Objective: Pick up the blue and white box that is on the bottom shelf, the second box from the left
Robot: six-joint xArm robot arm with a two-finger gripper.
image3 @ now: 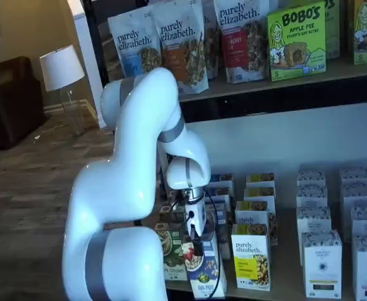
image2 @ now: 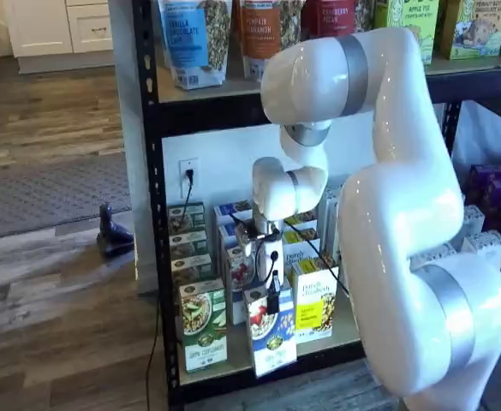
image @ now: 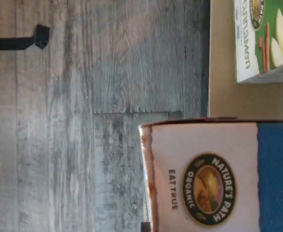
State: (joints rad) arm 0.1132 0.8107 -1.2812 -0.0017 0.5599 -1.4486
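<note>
Bottom shelf point(image2: 233, 366): gripper point(image2: 271, 301) clamped on blue and white box point(image2: 271, 338), tilted forward off rail.

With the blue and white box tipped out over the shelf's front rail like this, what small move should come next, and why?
Probably a short pull straight back and up. In both shelf views the gripper is closed on the blue and white box, which leans forward past the front of the bottom shelf, beside the green-and-white carton. Drawing it out should clear the rail and neighbours.

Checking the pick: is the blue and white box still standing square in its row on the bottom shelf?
No. In a shelf view the blue and white box tilts forward over the bottom shelf's front rail.
</note>
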